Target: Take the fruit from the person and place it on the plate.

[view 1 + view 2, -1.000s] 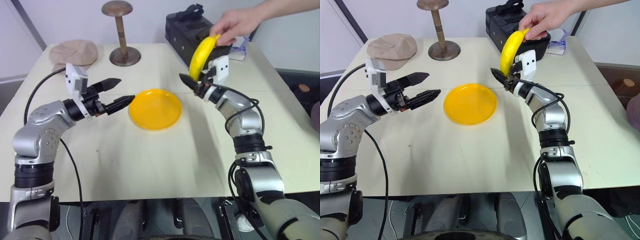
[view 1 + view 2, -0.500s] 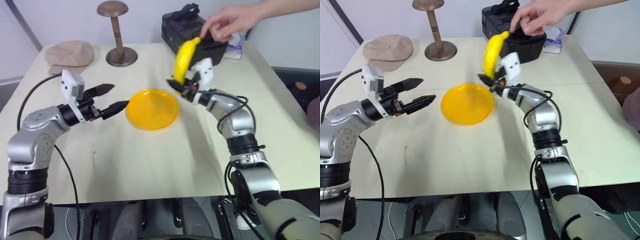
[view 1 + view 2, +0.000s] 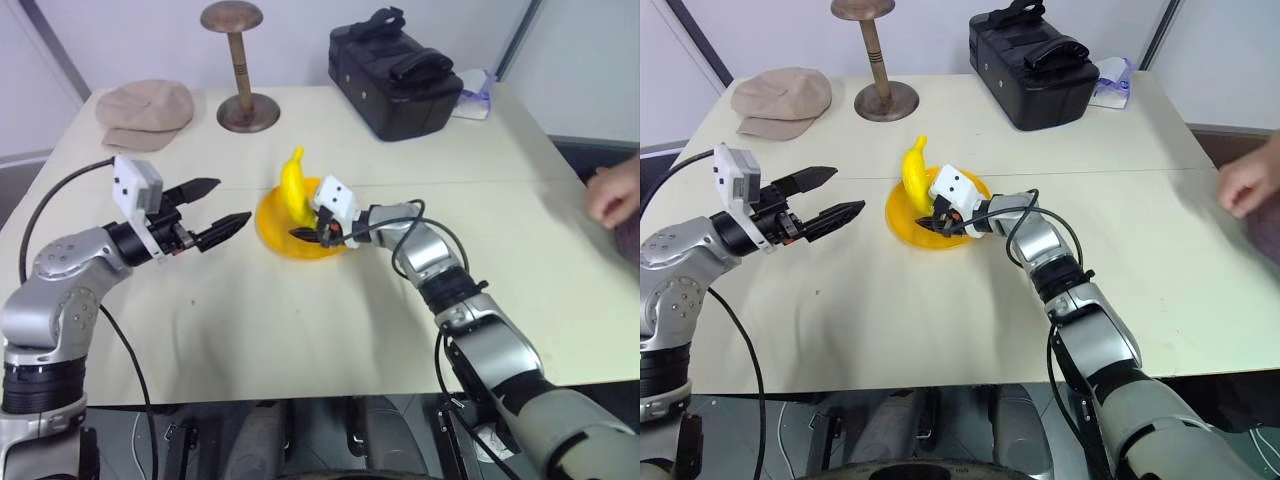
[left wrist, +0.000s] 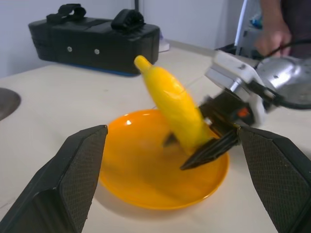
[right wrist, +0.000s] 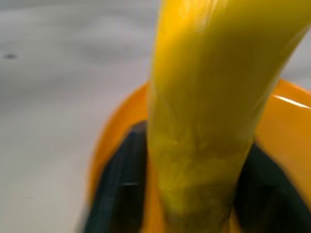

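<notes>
Your right gripper (image 3: 308, 235) sits over the plate (image 3: 272, 232), which lies near the middle of the surface (image 3: 300, 330). The banana (image 3: 293, 185) stands nearly upright, its lower end between the right gripper's fingers and low over the plate, stem end up. In the right wrist view the 2 dark fingers flank the fruit closely on both sides; you can't tell from the frames whether they clamp it or have begun to let go.

What the next move likely turns on: the banana's long axis runs up and down, not flat along the plate. Judged from here, if it is let go it will tip over; the plate is right under it, so it should land inside or across the rim.

Left gripper (image 3: 215, 210) hangs just beside the plate's left edge, fingers apart, empty, pointing at the plate. The right arm is the nearer one to the banana.

The person's hand (image 3: 615, 192) is at the surface's right edge, well apart from the fruit.

No readable writing or brand on anything.
</notes>
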